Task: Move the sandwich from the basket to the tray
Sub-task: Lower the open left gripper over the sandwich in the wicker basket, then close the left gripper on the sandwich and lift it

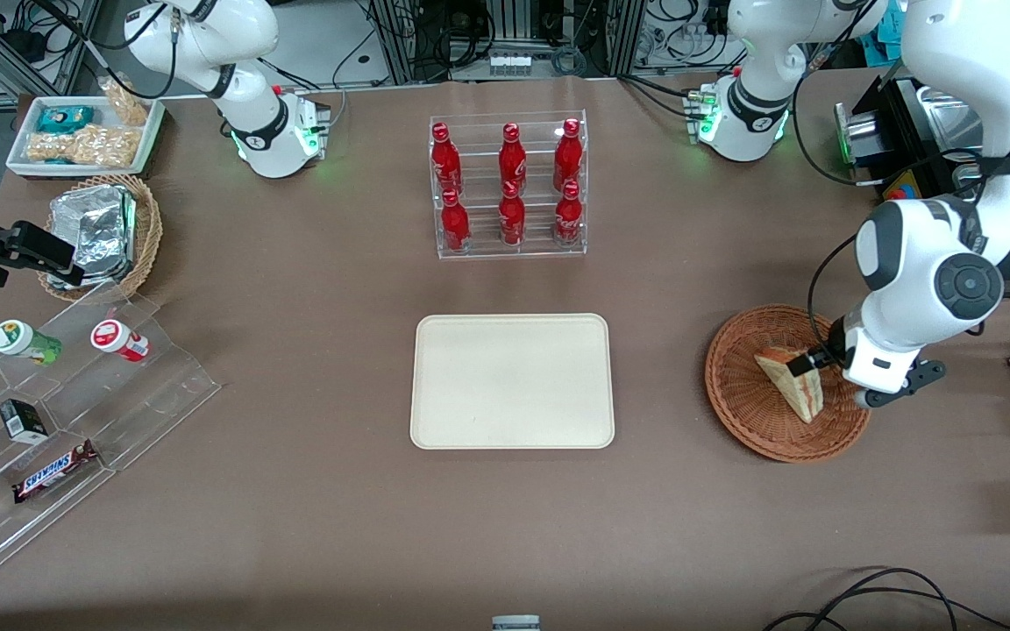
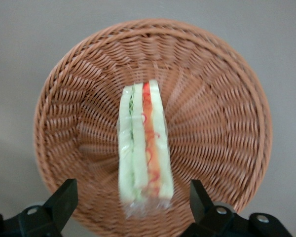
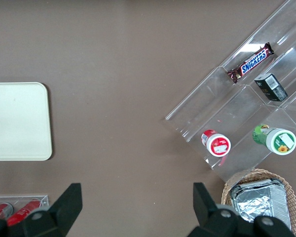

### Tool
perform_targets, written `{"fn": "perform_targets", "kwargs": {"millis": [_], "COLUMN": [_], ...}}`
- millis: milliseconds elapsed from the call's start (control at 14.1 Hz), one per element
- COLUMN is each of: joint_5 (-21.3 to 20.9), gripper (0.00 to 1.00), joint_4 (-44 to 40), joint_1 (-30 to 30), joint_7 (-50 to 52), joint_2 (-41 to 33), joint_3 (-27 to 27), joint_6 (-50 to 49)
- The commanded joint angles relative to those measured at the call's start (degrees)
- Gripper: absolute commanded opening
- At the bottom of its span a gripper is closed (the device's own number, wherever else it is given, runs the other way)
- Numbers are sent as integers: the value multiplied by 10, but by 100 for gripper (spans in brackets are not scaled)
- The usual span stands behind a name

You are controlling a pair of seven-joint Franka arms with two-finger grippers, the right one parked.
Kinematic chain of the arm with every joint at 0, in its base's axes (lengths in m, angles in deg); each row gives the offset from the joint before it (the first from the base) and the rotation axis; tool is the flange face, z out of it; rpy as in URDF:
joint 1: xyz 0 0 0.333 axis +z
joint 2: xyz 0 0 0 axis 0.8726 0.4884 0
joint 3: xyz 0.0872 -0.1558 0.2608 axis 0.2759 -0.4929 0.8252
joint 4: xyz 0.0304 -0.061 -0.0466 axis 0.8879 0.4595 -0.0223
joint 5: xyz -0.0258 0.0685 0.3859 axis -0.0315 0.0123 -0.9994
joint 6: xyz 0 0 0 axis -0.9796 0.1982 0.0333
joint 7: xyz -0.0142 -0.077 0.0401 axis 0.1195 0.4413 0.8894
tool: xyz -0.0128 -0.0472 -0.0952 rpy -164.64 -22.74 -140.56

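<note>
The sandwich, a white bread wedge with red and green filling, stands on edge in the reddish-brown wicker basket toward the working arm's end of the table. My left gripper is low over the basket at the sandwich's thick end. In the left wrist view the gripper is open, with a black finger on either side of the sandwich and a gap to each, and the basket lies under it. The cream tray lies flat at the table's middle, with nothing on it.
A clear rack of red bottles stands farther from the front camera than the tray. Toward the parked arm's end are a tan basket of foil packets, a white snack tray and a clear stepped stand with snacks.
</note>
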Motion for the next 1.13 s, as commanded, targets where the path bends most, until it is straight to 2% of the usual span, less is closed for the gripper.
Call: {"fn": "perform_targets", "kwargs": {"millis": [0,71,141,212,283,354,424,778,1061], "joint_5": [-2,-2,-1,0,3,4,3,2,12], "gripper": [100,100,93,73,41,21,13,9,10], "joint_4": [-3,-4,-5,-5,-4,-5,-8,-143,-158], "joint_1": [-2,-2,-2,-2,-2,-3,-3,-6,-70], "joint_7": [106,109,111,113,114,116,118,108,114], "joint_2": [29,38,46,50,50,50,49,50,51], "joint_3": [-2,-2,-2,-2,-3,-3,-3,-7,-7], "joint_6": [25,26,25,23,19,18,6,-211,-214]}}
